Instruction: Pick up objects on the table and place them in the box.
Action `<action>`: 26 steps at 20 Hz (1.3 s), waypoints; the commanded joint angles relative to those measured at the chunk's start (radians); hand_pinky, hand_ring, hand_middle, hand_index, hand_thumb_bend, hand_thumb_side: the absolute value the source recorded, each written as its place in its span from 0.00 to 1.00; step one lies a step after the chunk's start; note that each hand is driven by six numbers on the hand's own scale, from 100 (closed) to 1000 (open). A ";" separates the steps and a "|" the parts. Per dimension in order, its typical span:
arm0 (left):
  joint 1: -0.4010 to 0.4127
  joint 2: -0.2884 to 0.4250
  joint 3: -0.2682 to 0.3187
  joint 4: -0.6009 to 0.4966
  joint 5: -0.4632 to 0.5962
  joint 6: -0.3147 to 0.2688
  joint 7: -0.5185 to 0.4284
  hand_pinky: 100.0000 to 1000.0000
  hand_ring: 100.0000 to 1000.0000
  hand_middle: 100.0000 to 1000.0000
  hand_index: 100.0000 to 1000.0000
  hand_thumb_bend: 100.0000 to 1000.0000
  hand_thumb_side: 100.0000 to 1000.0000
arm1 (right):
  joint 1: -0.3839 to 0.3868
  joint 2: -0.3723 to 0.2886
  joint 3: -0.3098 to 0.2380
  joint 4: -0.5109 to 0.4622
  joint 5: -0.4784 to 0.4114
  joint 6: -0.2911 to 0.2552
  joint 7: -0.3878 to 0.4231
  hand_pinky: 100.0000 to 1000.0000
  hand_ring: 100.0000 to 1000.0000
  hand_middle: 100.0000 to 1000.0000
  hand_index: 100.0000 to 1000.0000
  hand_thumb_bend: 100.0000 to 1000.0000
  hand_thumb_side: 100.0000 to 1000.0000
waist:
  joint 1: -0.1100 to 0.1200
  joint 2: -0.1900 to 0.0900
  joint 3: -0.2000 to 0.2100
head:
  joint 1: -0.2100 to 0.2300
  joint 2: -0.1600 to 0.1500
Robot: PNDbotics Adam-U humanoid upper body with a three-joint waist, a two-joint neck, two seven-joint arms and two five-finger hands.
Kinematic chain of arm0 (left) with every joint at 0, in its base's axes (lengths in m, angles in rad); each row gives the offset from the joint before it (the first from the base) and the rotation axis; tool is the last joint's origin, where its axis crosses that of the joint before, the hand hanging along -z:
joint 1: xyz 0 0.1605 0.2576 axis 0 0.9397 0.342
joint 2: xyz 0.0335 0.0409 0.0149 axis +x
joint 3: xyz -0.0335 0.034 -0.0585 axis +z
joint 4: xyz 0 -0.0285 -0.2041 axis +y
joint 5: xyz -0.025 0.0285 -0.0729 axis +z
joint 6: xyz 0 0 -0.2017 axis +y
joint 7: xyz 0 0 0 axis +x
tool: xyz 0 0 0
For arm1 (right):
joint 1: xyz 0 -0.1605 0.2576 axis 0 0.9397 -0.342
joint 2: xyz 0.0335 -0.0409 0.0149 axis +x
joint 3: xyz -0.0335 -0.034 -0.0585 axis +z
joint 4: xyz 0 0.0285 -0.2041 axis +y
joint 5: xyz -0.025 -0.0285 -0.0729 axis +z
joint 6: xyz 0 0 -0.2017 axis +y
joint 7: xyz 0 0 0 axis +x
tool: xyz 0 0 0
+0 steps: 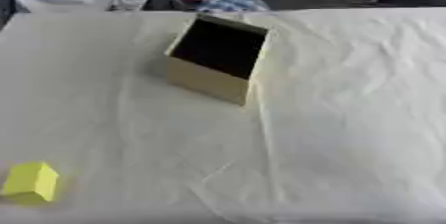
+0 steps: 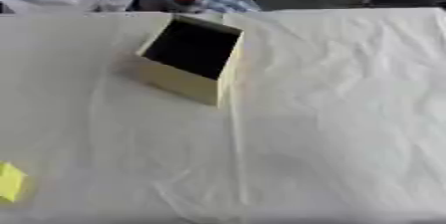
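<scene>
On the desk (image 1: 348, 118), spread with a pale, wrinkled sheet that looks like thin plastic or paper, neither hand of the robot shows in either eye view, so whether the hands are released, clenched or grasping anything cannot be told. The box (image 1: 216, 58) stands in the far middle of the desk, a tan, cardboard-looking carton with flat walls and sharp corners, turned at an angle to the desk's edges; its open top faces up and its inside reads as dark. A yellow block (image 1: 31, 182) lies well apart from the box, near the lower left corner, a small solid with flat faces and a sloped top, matte in finish, resting on the sheet. Creases run through the sheet from the box toward the near edge.
</scene>
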 commanded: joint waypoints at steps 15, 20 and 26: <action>0.050 0.229 0.059 -0.014 -0.194 0.025 -0.159 0.74 0.80 0.79 0.85 0.00 0.30 | 0.002 -0.025 -0.006 -0.015 0.020 0.011 -0.007 0.57 0.64 0.51 0.68 0.00 0.83 | 0.011 -0.007 0.013 | -0.043 0.006; 0.062 0.295 0.047 -0.014 -0.338 0.036 -0.242 0.76 0.82 0.80 0.85 0.00 0.27 | 0.005 -0.027 -0.007 -0.015 0.022 0.013 -0.010 0.57 0.64 0.51 0.68 0.00 0.83 | 0.013 -0.008 0.014 | -0.049 0.006; 0.093 0.345 0.004 -0.014 -0.484 0.098 -0.372 0.80 0.85 0.82 0.87 0.00 0.52 | 0.007 -0.027 -0.005 -0.015 0.023 0.016 -0.010 0.57 0.64 0.50 0.68 0.00 0.84 | 0.016 -0.007 0.015 | -0.054 0.006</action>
